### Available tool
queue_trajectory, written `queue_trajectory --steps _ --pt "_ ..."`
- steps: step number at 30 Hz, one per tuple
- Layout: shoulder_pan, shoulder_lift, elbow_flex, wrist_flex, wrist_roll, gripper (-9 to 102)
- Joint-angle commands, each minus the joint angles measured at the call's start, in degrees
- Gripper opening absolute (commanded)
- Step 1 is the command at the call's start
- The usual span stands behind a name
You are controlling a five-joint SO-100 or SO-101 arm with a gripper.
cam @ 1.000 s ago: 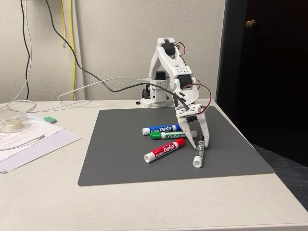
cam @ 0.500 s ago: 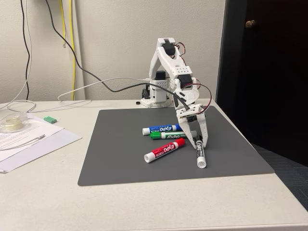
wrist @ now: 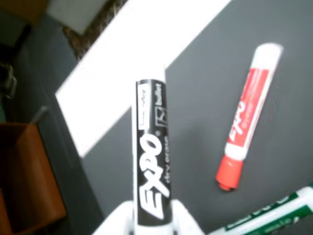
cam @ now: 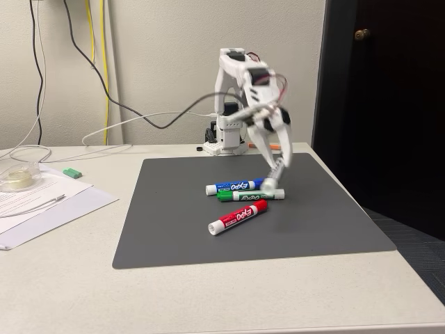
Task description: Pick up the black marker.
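The black marker (wrist: pixel 151 161) is held clear of the grey mat (cam: pixel 208 229), clamped at its upper end between the two white fingers (wrist: pixel 115 223) of the end effector (wrist: pixel 149 226). In the wrist view the barrel runs up the middle of the frame, and the black "EXPO" print is legible; its cap cannot be seen there. In the fixed view the arm (cam: pixel 240 83) and end effector (cam: pixel 277 165) are motion-blurred; the marker (cam: pixel 272 177) is seen as a pale streak hanging above the blue marker (cam: pixel 235 186) and green marker (cam: pixel 249 195). The label cannot be read in that view. The red marker (cam: pixel 238 217) lies on the mat, apart from the others, as also shown in the wrist view (wrist: pixel 247 117). Papers (cam: pixel 42 202) lie on the desk (cam: pixel 62 292) at the left of the fixed view.
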Motion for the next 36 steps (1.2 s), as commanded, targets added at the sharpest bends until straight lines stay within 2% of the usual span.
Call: queue_trajectory --steps 1,5,8,14,19,28,31,36 --pt "3.2 4.1 -18.4 16.3 8.1 0" --pt "7.7 11.0 -18.9 17.8 18.3 0" --pt "11.0 15.3 -18.5 20.4 22.0 0" --pt "13.1 19.0 -18.4 24.6 23.7 0" --pt "14.1 20.6 -18.4 25.5 27.5 0" --pt "16.8 24.3 -16.3 27.8 28.5 0" --pt "17.0 32.1 -5.6 23.1 28.6 0" --pt "18.7 54.5 24.6 7.3 31.4 0"
